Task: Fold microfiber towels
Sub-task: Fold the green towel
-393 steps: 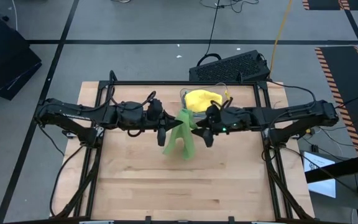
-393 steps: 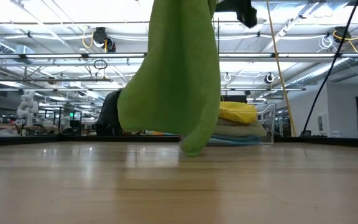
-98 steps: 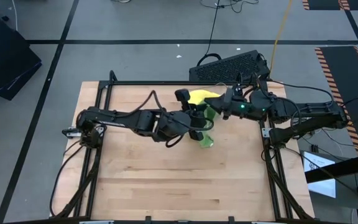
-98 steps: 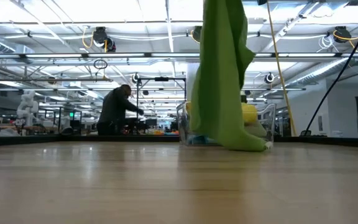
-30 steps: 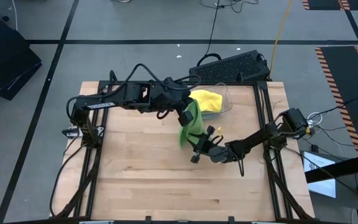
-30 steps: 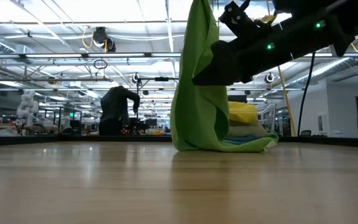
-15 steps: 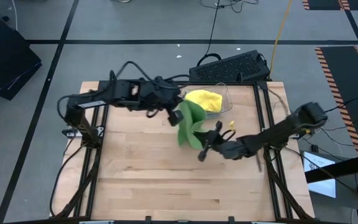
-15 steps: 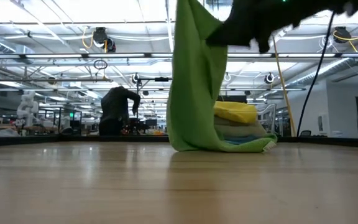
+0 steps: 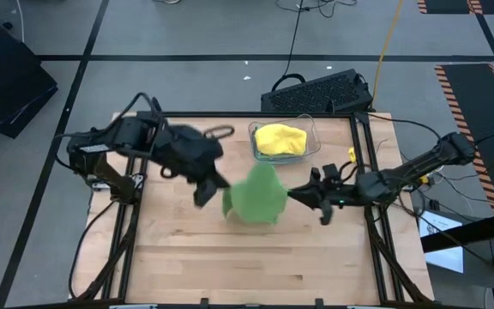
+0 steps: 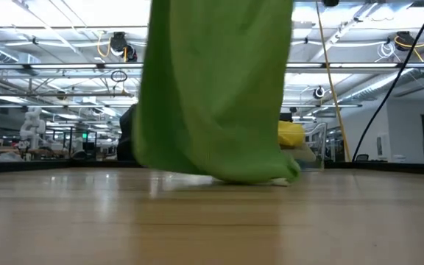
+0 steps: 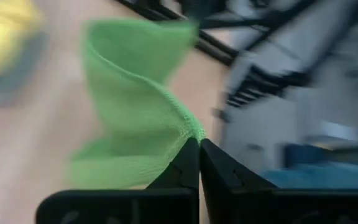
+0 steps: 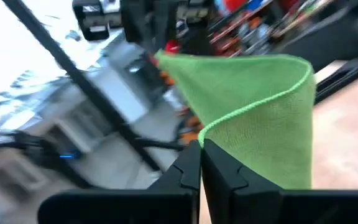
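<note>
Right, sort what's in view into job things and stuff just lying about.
Job:
- bright green towel, pinched by left gripper and right gripper, both shut on it
- yellow towel on top of the bin's stack

Lying about:
- clear plastic bin
- black case behind the table
- yellow cable on the floor
</note>
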{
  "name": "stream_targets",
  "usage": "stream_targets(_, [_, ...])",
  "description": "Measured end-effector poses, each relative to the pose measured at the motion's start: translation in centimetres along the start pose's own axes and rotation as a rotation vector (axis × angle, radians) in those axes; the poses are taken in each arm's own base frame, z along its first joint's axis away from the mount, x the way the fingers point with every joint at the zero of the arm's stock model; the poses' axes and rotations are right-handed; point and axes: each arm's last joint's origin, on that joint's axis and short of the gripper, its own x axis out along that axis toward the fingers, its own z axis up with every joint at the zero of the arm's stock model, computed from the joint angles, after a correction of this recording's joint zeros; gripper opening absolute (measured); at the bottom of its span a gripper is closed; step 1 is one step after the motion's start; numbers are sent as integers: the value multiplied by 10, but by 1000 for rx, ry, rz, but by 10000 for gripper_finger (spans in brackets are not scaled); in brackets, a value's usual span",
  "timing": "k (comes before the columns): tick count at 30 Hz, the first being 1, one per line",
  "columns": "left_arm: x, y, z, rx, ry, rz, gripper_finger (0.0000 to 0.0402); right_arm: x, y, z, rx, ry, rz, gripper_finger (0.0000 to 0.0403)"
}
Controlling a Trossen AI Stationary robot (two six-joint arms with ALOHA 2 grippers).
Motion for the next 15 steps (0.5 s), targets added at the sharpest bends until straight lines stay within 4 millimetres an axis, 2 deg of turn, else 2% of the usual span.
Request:
stream_targets(4, [0, -41, -11, -75, 36, -291, 10, -14, 9, 3, 125, 53, 82, 1])
stream_targets(6, [-3, -61, -13, -86, -7, -411, 11, -20, 13, 3, 154, 75, 98, 1])
stream_targets(8, [-6, -75, -16, -69, -88, -446, 7, -25, 15, 3, 161, 97, 110, 1])
stream_targets(11, [-4, -74, -21, -33, -164, -306, 5, -31, 16, 2, 151, 139, 121, 0])
stream_targets(15, [18, -45, -29, 26, -61, 38, 6, -35, 9, 0, 111, 194, 62, 0])
